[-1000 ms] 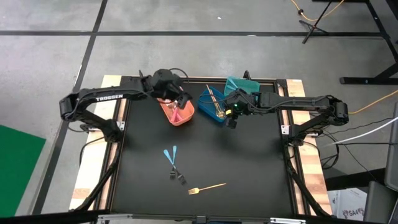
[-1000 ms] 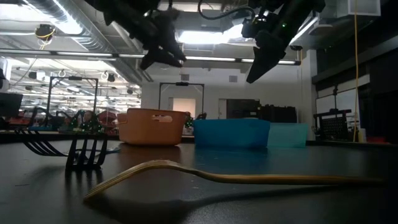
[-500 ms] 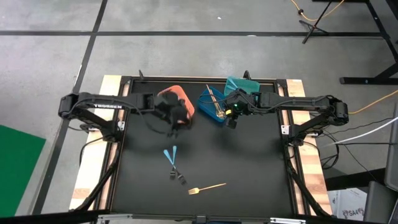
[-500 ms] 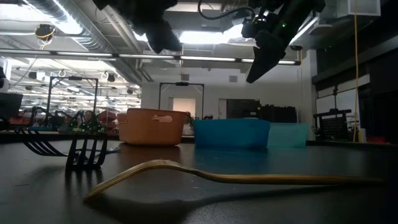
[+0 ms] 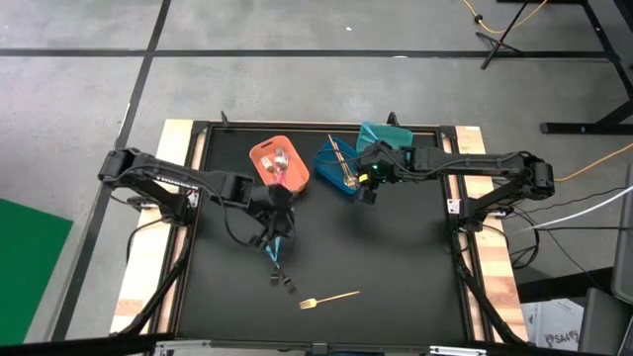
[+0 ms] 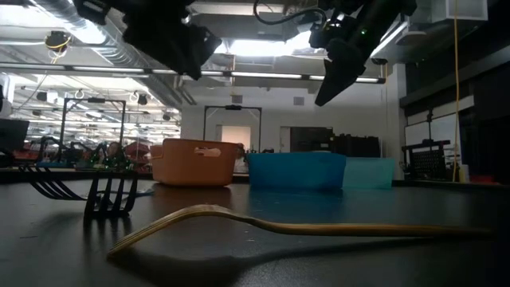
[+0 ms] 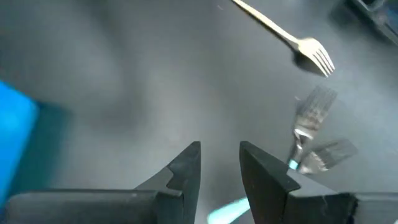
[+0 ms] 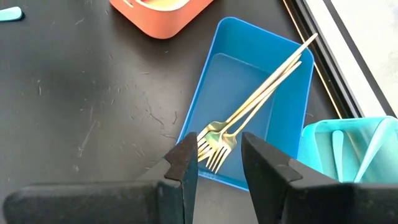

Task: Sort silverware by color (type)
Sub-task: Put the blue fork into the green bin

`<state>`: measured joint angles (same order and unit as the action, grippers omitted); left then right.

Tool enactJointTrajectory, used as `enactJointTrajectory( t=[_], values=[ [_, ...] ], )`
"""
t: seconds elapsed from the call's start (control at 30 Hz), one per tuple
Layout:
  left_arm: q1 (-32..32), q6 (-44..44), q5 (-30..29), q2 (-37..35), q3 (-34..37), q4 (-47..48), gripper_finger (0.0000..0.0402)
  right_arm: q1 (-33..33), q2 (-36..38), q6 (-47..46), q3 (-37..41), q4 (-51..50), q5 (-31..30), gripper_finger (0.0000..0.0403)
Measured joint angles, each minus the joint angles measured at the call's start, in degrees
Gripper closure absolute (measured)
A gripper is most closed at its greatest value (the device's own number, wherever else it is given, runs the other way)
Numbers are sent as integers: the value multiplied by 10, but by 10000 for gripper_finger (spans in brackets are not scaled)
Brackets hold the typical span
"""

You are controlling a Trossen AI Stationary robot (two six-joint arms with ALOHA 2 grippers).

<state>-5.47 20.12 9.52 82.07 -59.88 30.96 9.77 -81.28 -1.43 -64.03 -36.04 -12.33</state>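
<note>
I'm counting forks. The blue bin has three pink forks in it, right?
Not quite. The three forks in the blue bin are gold, not pink. The right wrist view shows them leaning against the bin's wall.

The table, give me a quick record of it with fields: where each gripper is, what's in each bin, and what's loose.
left gripper: open, empty, over the light-blue forks
right gripper: open, empty, beside the blue bin
orange bin: pink pieces
blue bin: gold forks
teal bin: light-blue handles
loose: light-blue forks, gold fork
</note>
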Motion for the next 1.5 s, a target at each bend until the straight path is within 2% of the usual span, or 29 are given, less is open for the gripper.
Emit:
enactJointTrajectory(
  t=[0.37, 0.6, 0.9, 1.1, 1.5],
  values=[
    [-76, 3, 4, 77, 0, 27, 298, 0, 0, 0, 0, 0, 0, 292],
    [-104, 91, -3, 130, 0, 35, 298, 0, 0, 0, 0, 0, 0, 292],
    [-107, 190, -53, 179, 0, 45, 298, 0, 0, 0, 0, 0, 0, 292],
    [-106, 222, -75, 191, 0, 62, 298, 0, 0, 0, 0, 0, 0, 292],
    [-103, 227, -85, 204, 0, 69, 298, 0, 0, 0, 0, 0, 0, 292]
  ],
)
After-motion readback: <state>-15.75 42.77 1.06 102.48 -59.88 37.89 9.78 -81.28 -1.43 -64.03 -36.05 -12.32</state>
